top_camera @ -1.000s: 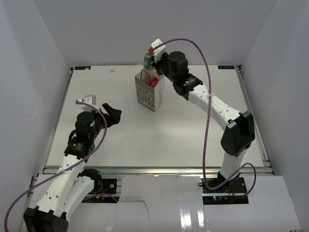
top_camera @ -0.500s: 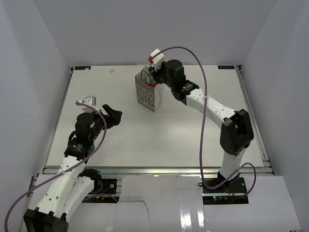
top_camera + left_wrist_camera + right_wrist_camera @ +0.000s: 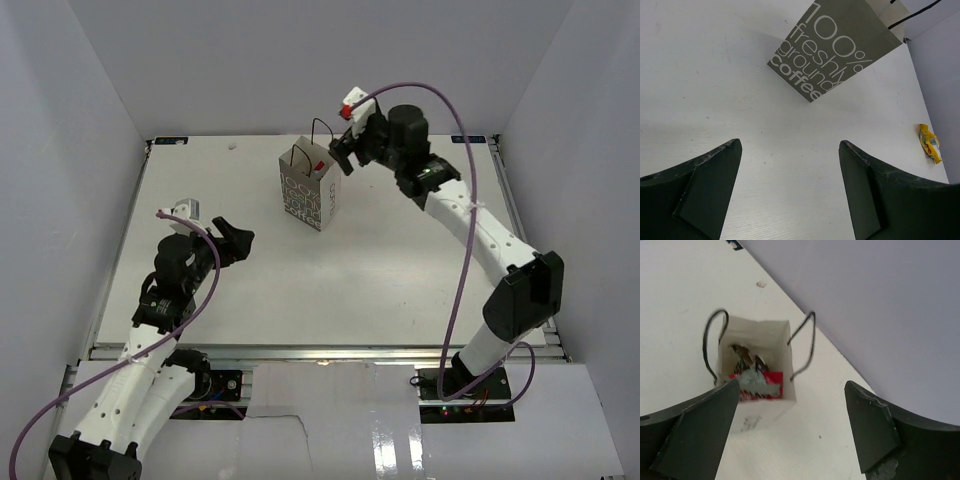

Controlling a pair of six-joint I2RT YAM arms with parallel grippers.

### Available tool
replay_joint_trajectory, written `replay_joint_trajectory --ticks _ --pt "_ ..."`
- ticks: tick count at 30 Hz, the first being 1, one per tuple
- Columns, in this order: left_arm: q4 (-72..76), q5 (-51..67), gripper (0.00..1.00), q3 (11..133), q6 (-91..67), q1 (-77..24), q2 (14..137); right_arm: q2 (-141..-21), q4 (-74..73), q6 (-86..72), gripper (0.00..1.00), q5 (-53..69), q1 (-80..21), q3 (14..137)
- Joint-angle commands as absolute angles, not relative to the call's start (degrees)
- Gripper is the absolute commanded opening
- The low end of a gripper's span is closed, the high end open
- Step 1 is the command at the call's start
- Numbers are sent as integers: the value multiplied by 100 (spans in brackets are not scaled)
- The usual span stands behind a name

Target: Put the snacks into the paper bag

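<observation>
Right fingers (image 3: 700, 430) spread wide, nothing between them. They hang above the open mouth of the paper bag (image 3: 760, 332), a little to its right-hand side in the overhead view.

The bag stands upright on the tabletop (image 3: 380, 270) toward the far side, both loop handles up. Looking down into it: a silver-grey packet (image 3: 757, 382) lies on top, a red packet (image 3: 771, 390) just under it, and darker wrappers behind that I cannot sort out.

Left fingers (image 3: 700, 190) also wide apart and empty, held well above the tabletop on my left side, pointing at the printed face of the bag, well apart from it.

Step in hand, as I judge it: a drop into the bag is done and my right arm is free for the next pick.

One yellow packet (image 3: 929, 143) lies outside the bag — flat on the tabletop where it meets a wall, off to the right of the bag as my left wrist sees it. I cannot find it in the overhead view; my right arm may be covering it.

Next move, I reckon:
- swing the right fingers off the bag without snagging a handle
- come down over the yellow packet, the wall close beside it — little room for the outer finger
- close across its narrow width, lift, and carry it back over the mouth

No other loose packets show on the tabletop.
</observation>
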State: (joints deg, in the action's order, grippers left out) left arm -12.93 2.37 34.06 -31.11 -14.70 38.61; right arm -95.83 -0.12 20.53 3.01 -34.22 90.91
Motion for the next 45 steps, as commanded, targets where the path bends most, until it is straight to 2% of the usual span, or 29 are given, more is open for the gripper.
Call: replay_joint_trajectory --ticks 1,3,7,11,12,14,17,28,33,39,42,43,45 --pt "-1283 325 89 3288 -3120 -1450 3692 -9053 -1446 2653 90 2640 -2264 9106" --pt "-1266 325 90 3252 -3129 -1441 3683 -8992 -2263 2515 90 3189 -1891 8878" --pt "-1152 360 91 3182 -3155 -1441 3814 -8589 -2646 2129 93 2200 -1179 7720" --pt "-941 527 91 3182 -3155 -1441 4139 -8315 -2531 1671 93 75 -678 6420" --pt "-845 606 91 3173 -3164 -1441 4279 -8367 -2453 1435 93 -1087 -607 6268" --pt "-756 694 91 3173 -3173 -1441 4420 -8498 -2365 1232 90 -2653 -546 5873" --pt "-633 826 91 3182 -3138 -1441 4605 -8841 -2338 1081 90 -3495 -291 5574" --pt "-571 853 92 3111 -3015 -1450 4711 -9754 -1907 1204 90 -3244 394 5642" --pt "-607 800 92 3059 -3067 -1441 4597 -10107 -1767 1283 100 -2681 694 5792" --pt "-677 738 92 2971 -3164 -1441 4368 -10152 -1749 1529 73 -1698 1002 5836" --pt "-694 747 92 2988 -3190 -1441 4333 -10090 -1898 1687 50 -969 1098 5792" --pt "-694 747 92 2988 -3190 -1441 4324 -10072 -1977 1705 40 -645 1151 5775" --pt "-703 782 92 3014 -3199 -1450 4342 -10002 -2013 1705 33 -414 1195 5705"
